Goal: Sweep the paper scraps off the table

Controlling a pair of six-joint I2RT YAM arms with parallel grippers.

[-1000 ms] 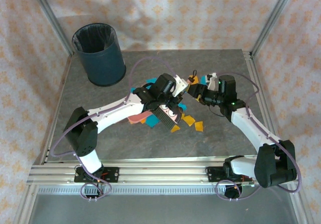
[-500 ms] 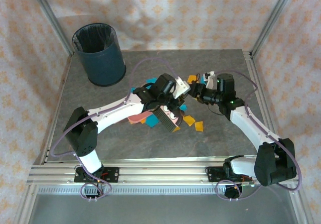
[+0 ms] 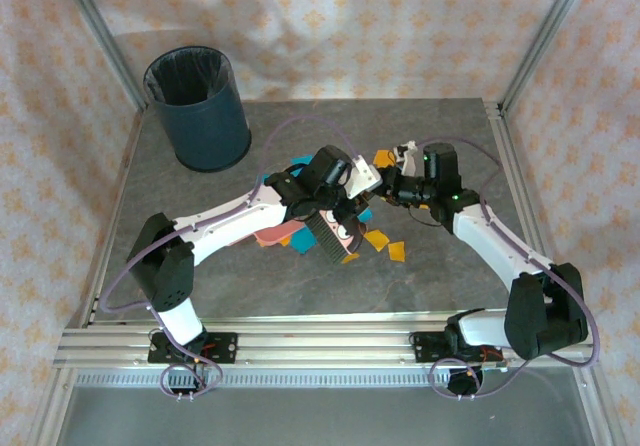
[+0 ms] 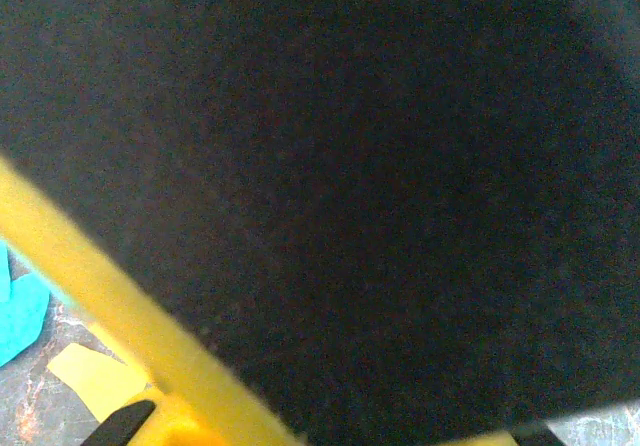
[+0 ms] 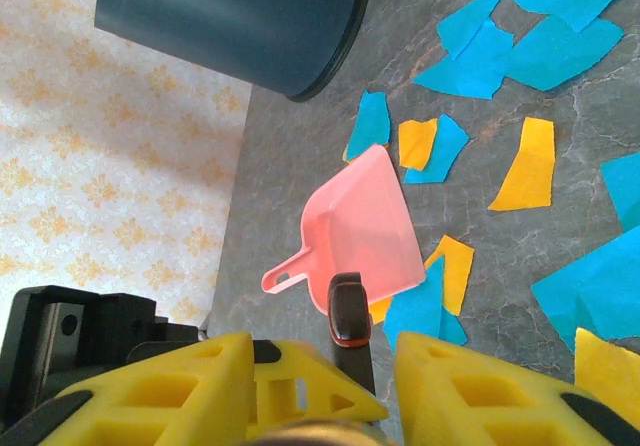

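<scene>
- while our left hand (image 3: 338,209) is pinching a dark-bristled brush (image 3: 328,236) and holding it tilted over the middle of the counter (image 3: 460,136), our right hand (image 5: 325,366) is hovering just beside it, fingers spread.
- the paper scraps (image 5: 545,51), teal and orange, are lying scattered on the counter around the pink dustpan (image 5: 365,221), a few touching its mouth.
- we are seeing the dark blue bin (image 5: 230,16) standing beyond them, near the far left corner.
</scene>
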